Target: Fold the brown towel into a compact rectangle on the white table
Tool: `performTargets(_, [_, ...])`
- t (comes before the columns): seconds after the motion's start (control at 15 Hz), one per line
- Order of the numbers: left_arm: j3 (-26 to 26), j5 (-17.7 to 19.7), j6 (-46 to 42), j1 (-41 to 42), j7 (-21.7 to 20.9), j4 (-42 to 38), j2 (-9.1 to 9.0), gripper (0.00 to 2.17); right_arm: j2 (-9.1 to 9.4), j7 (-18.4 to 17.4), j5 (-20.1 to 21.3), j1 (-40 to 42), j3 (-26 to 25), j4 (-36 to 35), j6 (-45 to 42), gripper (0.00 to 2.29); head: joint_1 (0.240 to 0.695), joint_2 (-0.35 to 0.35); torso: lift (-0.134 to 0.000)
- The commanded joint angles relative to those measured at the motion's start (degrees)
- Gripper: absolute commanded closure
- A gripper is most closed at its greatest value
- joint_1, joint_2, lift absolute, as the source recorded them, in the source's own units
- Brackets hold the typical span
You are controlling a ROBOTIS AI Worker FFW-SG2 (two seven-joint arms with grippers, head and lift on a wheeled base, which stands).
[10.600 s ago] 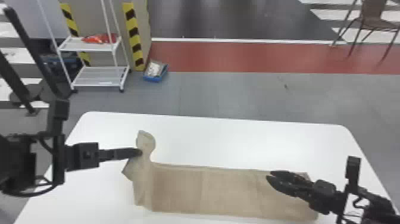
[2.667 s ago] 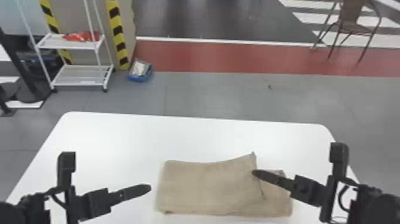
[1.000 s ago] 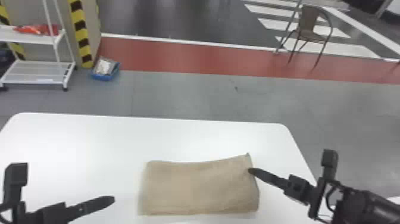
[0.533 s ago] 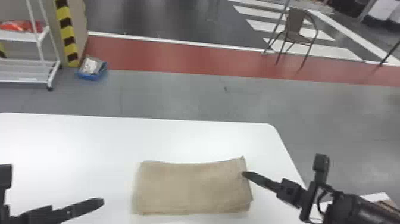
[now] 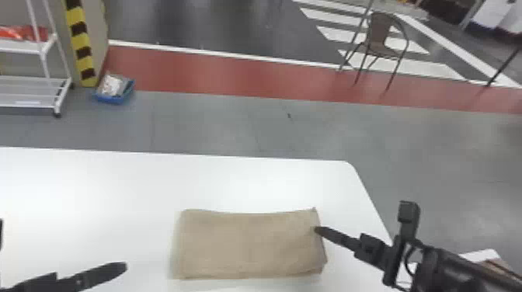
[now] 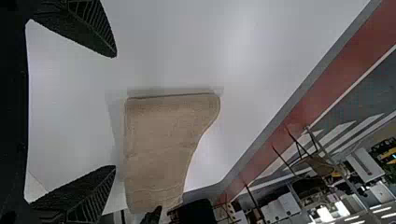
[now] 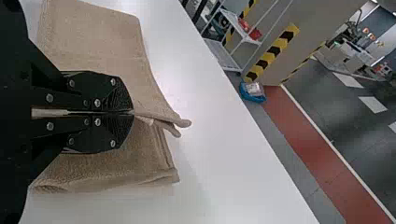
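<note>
The brown towel (image 5: 248, 244) lies folded as a rectangle on the white table (image 5: 128, 186), its far right corner raised a little. At that right edge is my right gripper (image 5: 317, 230). In the right wrist view the right gripper (image 7: 132, 112) is shut on a pinched fold of the towel (image 7: 93, 32), with the corner layers sticking out past the tips. My left gripper (image 5: 123, 267) is over the table, left of the towel and apart from it. In the left wrist view the left gripper (image 6: 115, 112) stands wide open, the towel (image 6: 163, 140) beyond its fingers.
The table's right edge runs beneath the right arm. Behind the table are a white shelf rack (image 5: 31, 91), a blue tray (image 5: 113, 91) on the floor and a brown chair (image 5: 378, 37). Another light surface (image 5: 479, 255) stands at the lower right.
The head view has swung to the right. Since the older frames, the towel's long strip has become a shorter rectangle, and my left gripper has let go of its left end. The right gripper stays at the right edge.
</note>
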Motion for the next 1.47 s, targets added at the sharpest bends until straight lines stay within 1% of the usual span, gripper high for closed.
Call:
performTargets(0.0, [-0.01,0.00,0.00,0.00,-0.08,0.00,0.00,0.02,-0.08,-0.25,3.75,-0.98,0.29,2.89,-2.66,1.10,0.695,-0.311,0.000])
performTargets(0.07, [-0.01,0.00,0.17,0.09,-0.17,0.00,0.00,0.02,-0.08,-0.60,4.27,-1.07,0.29,3.68,-3.71,1.10,0.695,-0.315,0.000])
performTargets(0.2, [-0.01,0.00,0.17,0.18,-0.26,0.00,0.09,0.02,-0.08,-2.71,5.94,-1.25,1.00,4.30,-6.17,0.98,0.695,-0.331,0.000])
performTargets(0.27, [0.17,0.00,0.17,0.27,-0.35,-0.09,0.09,0.02,-0.08,-3.42,6.82,-1.42,1.44,4.38,-6.35,0.85,0.695,-0.337,0.000])
performTargets(0.33, [0.25,0.00,0.17,0.35,-0.44,-0.18,0.09,0.02,-0.08,-4.12,7.52,-1.51,2.14,4.38,-6.52,0.61,0.695,-0.342,0.000])
performTargets(0.4, [0.34,0.00,0.17,0.53,-0.52,-0.26,0.09,0.02,0.10,-4.74,8.14,-1.51,2.49,4.21,-6.52,0.29,0.695,-0.344,0.000])
performTargets(0.47, [0.43,0.00,0.17,0.53,-0.52,-0.35,0.09,0.02,0.45,-5.26,8.14,-1.16,2.05,3.42,-6.70,0.09,0.695,-0.345,0.000])
performTargets(0.53, [0.43,0.00,0.17,0.53,-0.52,-0.35,0.09,0.02,0.62,-5.53,7.61,-0.54,1.17,2.45,-7.58,0.05,0.695,-0.345,0.000])
performTargets(0.67, [0.69,0.09,0.17,0.53,-0.52,-0.53,0.09,0.02,0.89,-6.05,7.35,0.25,0.03,1.04,-7.75,0.05,0.695,-0.350,0.000])
performTargets(0.8, [0.61,0.00,-0.18,0.44,-0.44,-0.62,0.09,0.02,1.24,-6.05,7.09,0.42,-1.11,1.31,-7.93,0.07,0.695,-0.350,0.000])
performTargets(0.93, [-0.10,-0.79,-1.23,0.53,-0.44,-0.53,0.09,0.02,1.24,-6.85,7.09,0.51,-1.29,3.68,-10.21,0.12,0.695,-0.350,0.000])
performTargets(1.13, [-0.36,-0.96,-1.76,0.53,-0.70,-0.62,0.09,0.02,0.54,-7.28,7.17,-1.07,-1.02,8.34,-12.50,0.30,0.695,-0.350,0.000])
performTargets(1.2, [-0.27,-0.96,-1.76,0.53,-0.88,-0.70,0.09,0.02,0.62,-7.46,7.17,-1.16,-0.85,8.69,-12.67,0.34,0.695,-0.350,0.000])
performTargets(1.4, [-1.06,-0.96,-3.87,1.76,-1.32,-1.85,0.09,0.02,0.62,-7.72,7.44,-2.48,0.82,10.80,-12.67,0.34,0.695,-0.350,0.000])
